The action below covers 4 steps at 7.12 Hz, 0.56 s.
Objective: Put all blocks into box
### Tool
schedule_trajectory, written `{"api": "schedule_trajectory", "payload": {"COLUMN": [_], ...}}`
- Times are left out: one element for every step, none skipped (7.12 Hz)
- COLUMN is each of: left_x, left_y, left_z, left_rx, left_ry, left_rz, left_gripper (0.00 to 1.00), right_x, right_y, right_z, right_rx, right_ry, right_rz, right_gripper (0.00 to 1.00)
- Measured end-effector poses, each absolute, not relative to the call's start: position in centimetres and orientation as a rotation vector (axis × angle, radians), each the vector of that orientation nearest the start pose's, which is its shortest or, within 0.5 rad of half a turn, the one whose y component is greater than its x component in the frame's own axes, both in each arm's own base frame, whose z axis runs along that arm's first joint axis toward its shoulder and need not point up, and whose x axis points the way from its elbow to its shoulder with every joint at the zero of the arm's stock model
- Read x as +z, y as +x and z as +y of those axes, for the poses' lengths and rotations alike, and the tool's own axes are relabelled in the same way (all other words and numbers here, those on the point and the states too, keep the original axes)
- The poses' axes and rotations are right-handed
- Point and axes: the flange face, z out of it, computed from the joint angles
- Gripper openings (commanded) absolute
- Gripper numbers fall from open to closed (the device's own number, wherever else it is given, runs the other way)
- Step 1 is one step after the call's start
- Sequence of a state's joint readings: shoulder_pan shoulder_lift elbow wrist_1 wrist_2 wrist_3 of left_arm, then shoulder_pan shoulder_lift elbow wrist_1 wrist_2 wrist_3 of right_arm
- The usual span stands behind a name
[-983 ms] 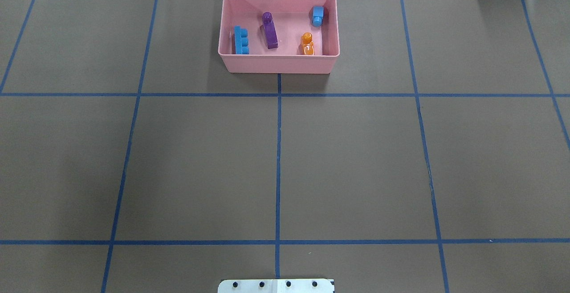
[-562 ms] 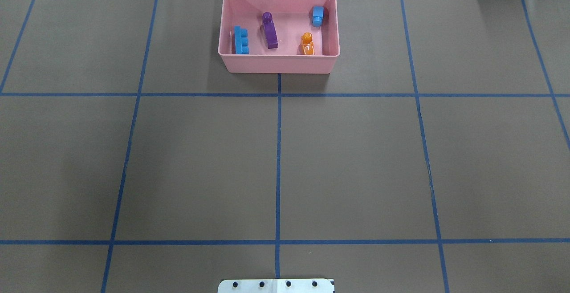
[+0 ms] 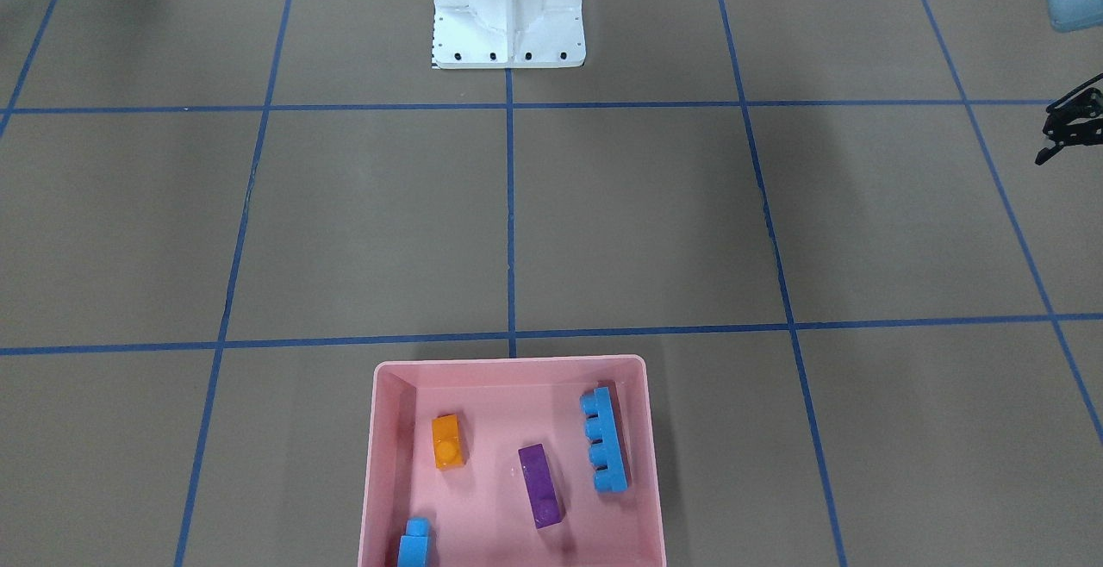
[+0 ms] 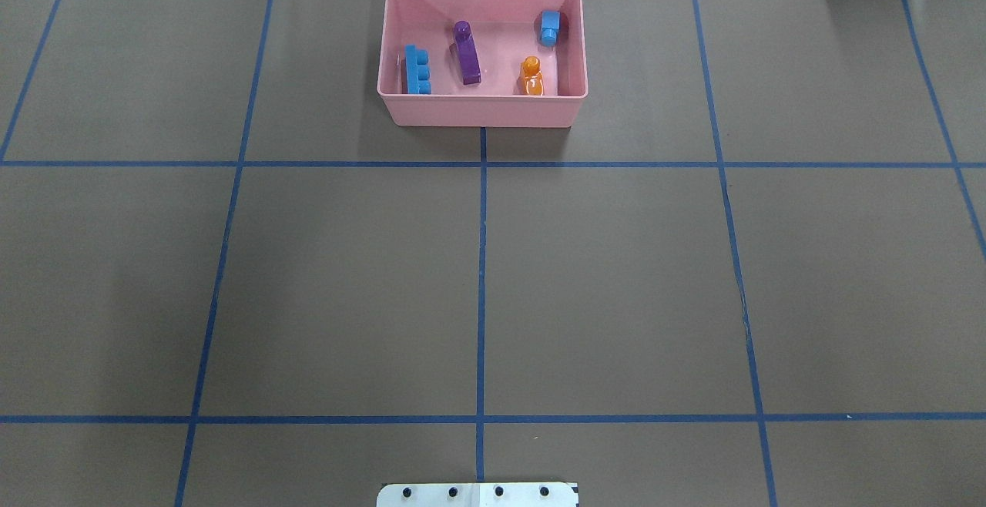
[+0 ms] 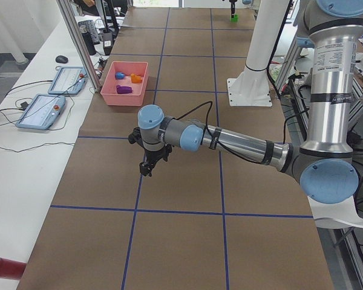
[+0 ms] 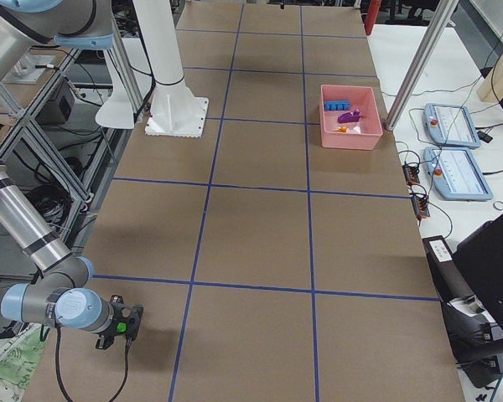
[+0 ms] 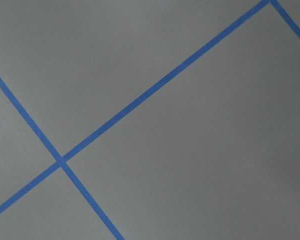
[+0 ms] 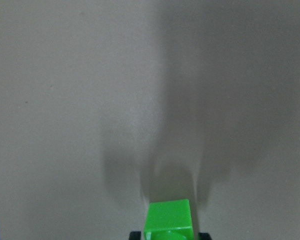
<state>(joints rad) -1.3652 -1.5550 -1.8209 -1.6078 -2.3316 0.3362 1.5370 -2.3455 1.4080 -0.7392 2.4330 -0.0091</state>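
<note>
Green block (image 8: 168, 216), last one out, between the closing jaws of my right gripper (image 8: 169, 234), well apart from box (image 4: 481, 110). Next: carry over, release inside. Left gripper (image 3: 1068, 129): wide open.

I have the left arm (image 5: 230, 140) stretched low over the brown, blue-taped surface (image 5: 187, 241), with the black left gripper (image 5: 146, 168) pointing down close to a tape line; its jaws stand wide open. Beyond it, the shallow pink plastic box (image 5: 122, 100) holds a small blue plastic block (image 5: 119, 75), an orange plastic block (image 5: 136, 78) and a purple plastic block (image 5: 123, 89). At the far end, a small green plastic block (image 5: 234, 18) shows right under the dark right gripper (image 5: 232, 12).
</note>
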Motion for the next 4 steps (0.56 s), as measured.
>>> {"api": "schedule_trajectory", "payload": {"left_x": [53.74,53.64,53.57,53.62], "left_y": [3.67,3.68,3.68,3.65], "left_z": [-49.27,-49.27,-49.26,-49.11], "left_rx": [0.615,0.616,0.616,0.615], "left_ry": [0.314,0.316,0.317,0.316], "left_rz": [0.75,0.751,0.751,0.751], "left_gripper": [1.0,1.0,1.0,1.0], "right_x": [85.75,85.76,85.71,85.47], "right_y": [5.68,5.68,5.68,5.67], "right_z": [-2.89,-2.89,-3.0,-3.44], "right_rx": [0.006,0.006,0.006,0.001], "right_ry": [-0.11,-0.11,-0.106,-0.088], "right_rz": [-0.86,-0.859,-0.858,-0.858], "right_gripper": [0.0,0.0,0.0,0.0]}}
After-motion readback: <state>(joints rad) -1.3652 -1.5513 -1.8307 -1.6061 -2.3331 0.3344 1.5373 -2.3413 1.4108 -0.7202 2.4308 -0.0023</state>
